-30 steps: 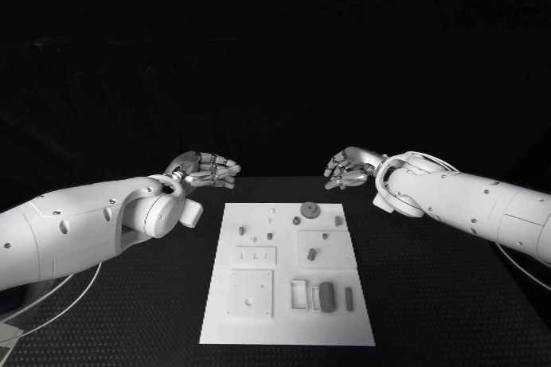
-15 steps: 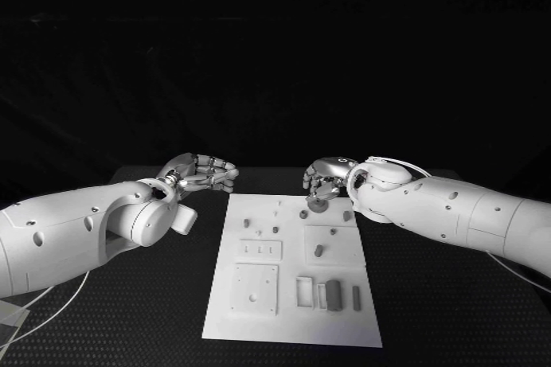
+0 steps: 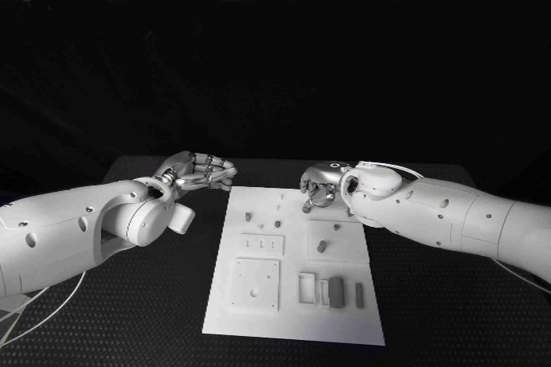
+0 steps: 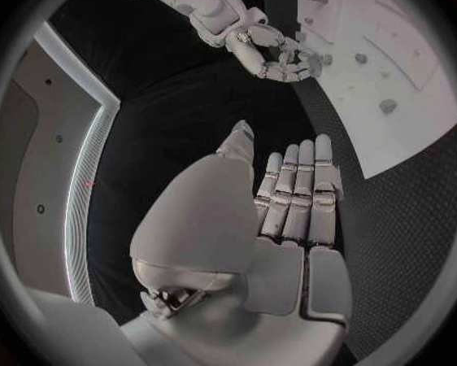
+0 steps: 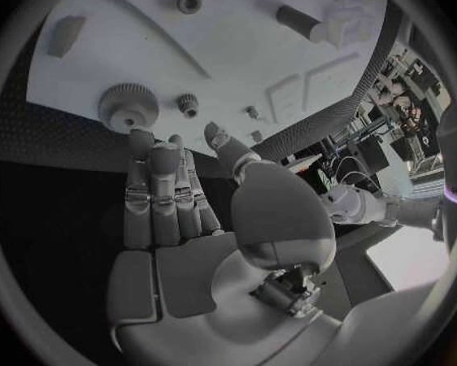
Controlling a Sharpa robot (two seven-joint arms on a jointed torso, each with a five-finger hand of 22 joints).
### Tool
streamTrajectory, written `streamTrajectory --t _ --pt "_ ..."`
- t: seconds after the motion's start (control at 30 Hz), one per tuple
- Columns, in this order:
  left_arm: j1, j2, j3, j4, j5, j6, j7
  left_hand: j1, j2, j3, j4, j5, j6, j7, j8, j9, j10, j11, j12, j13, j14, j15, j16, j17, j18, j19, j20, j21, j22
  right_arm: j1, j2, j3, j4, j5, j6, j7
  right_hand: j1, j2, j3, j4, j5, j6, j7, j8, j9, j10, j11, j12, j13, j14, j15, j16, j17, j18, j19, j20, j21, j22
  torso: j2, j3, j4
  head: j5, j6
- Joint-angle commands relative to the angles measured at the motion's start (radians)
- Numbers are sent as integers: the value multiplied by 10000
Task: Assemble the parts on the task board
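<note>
Black table (image 3: 459, 303) — textured mat, dark backdrop behind — dim room

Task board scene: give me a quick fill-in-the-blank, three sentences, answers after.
1. The right hand is down at the far end of the white ____.
2. The left hand is above the black table, off the task board's ____ edge.
3. In the right wrist view, the large toothed part near the fingertips is a ____.

Missing words: task board; left; gear
</note>
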Motion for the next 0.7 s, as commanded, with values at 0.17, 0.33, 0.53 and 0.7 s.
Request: streamTrajectory --t 0.17,0.33,0.53,0.7 --pt "42 -33 43 109 -43 -9 128 -40 -133 -43 11 42 -78 38 -122 -64 -218 120 -164 -75 -2 62 -81 33 154 33 22 -90 -18 -183 154 5 -267 -543 292 -208 -75 -30 73 27 43 -5 61 -69 -18 -17 75 -94 -37 -37 50 164 13 381 -24 -105 169 266 116 -16 50 -30 -22" --pt "53 -126 78 124 -40 -12 124 -50 -132 -42 14 42 -79 59 -127 -69 -230 128 -179 -82 -4 64 -92 36 152 33 24 -97 -21 -237 147 6 -340 -619 372 -274 -75 -24 101 26 42 77 35 -58 -5 154 27 -58 1 -23 5 348 27 381 -20 -141 367 264 181 -16 44 -34 -44" --pt "62 -138 90 91 -19 -14 117 -79 -152 -46 13 42 -59 136 -130 -78 -238 135 -202 -91 0 65 -111 46 150 37 24 -112 -25 -243 133 6 -390 -623 582 -372 -196 -18 96 40 42 162 7 -41 15 259 -6 -46 36 -38 -26 472 16 381 -42 -152 511 258 218 -5 40 -42 -53" --pt "87 -132 92 77 -15 -12 115 -87 -161 -46 13 42 -55 167 -133 -82 -242 139 -212 -95 1 66 -119 50 150 40 24 -117 -27 -252 161 6 -364 -679 640 -371 -211 -4 131 32 42 266 -36 -6 50 438 -66 16 108 -19 -82 614 14 381 -35 -187 657 260 255 -1 39 -61 -30"
